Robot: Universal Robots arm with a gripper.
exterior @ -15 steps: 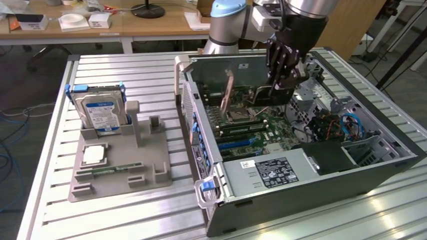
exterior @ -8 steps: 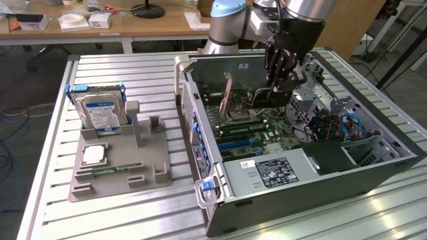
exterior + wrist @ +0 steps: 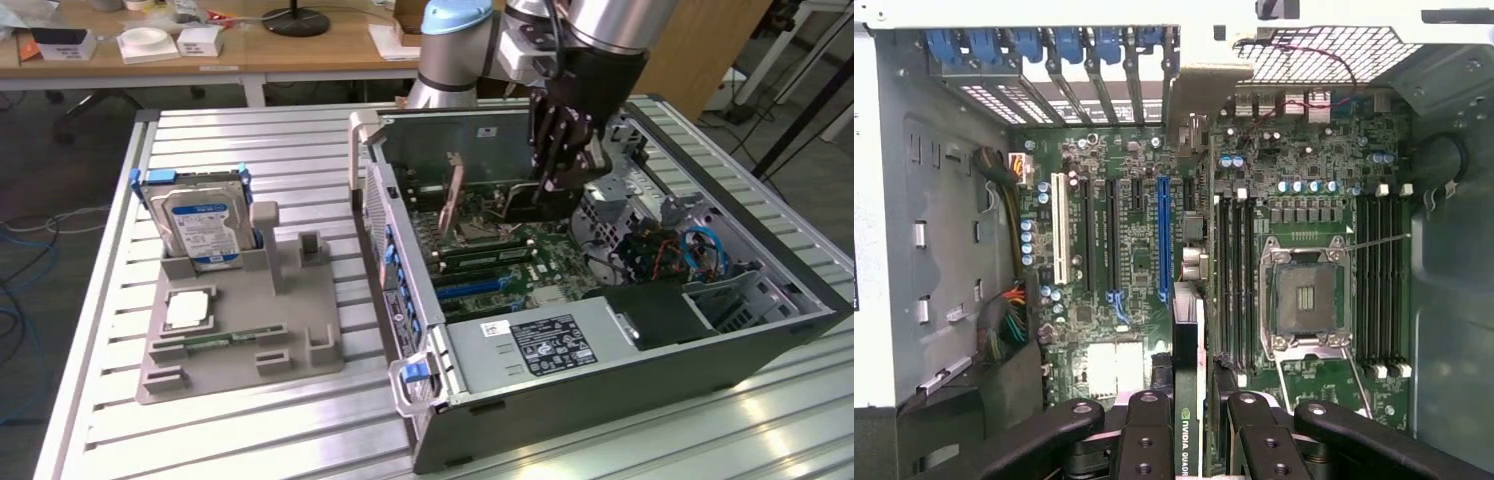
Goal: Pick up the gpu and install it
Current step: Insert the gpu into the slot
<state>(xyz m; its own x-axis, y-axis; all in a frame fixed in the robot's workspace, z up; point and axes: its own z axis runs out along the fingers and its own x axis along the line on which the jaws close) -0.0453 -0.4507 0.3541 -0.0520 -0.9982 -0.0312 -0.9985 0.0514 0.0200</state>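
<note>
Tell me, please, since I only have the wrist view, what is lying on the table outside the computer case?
Observer: A grey holder tray sits beside the case, on the exterior view's left, with a blue-labelled hard drive standing upright in it.
Operator: Thank you. How far in is the arm?
Observer: The gripper reaches down inside the open case, holding the gpu over the motherboard.

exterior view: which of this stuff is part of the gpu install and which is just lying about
In the job: gpu gripped in the pincer; open computer case; motherboard.
Lying about: hard drive; memory stick; grey parts holder.
</note>
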